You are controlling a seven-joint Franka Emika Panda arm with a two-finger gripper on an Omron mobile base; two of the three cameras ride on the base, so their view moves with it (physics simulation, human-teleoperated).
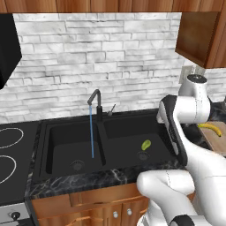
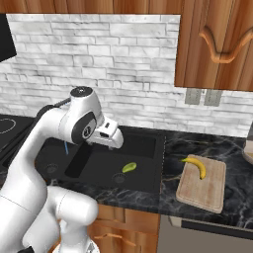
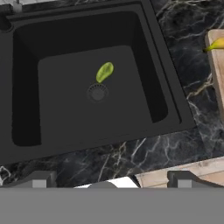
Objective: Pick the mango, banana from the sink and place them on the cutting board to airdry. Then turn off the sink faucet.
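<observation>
1. while your gripper point(image 3: 109, 181) hangs above the right basin with its two stubby dark tips spread wide apart and nothing between them, the mango point(image 3: 104, 71) is down there on the basin floor, a small smooth yellow-green oval just beside the round metal drain point(image 3: 97, 92).
2. the sink point(image 1: 66, 128) is a matte black double basin with squared walls and a centre divider, set into a glossy dark marble-look counter point(image 2: 197, 143) with pale veins running through it.
3. your banana point(image 2: 196, 165) is already on the cutting board point(image 2: 207, 195): slim yellow crescent with darker tips, lying on the far part of the board. the board is a flat light tan wooden rectangle with a slightly darker edge, sitting on the counter to the right of the sink, well apart from the mango.
4. the sink faucet point(image 1: 96, 103) is a thin black angular gooseneck at the back of the divider, and a straight blue stream of water point(image 1: 91, 132) drops from its spout into the left basin, so it's still running. the little thin lever point(image 1: 111, 109) sticks up tilted just to its right.
5. behind all that you've got a whitish rough brick backsplash point(image 1: 88, 57), warm wood cabinets point(image 2: 222, 39) above, and a black stovetop point(image 1: 11, 150) with white ring outlines to the left of the sink.
</observation>
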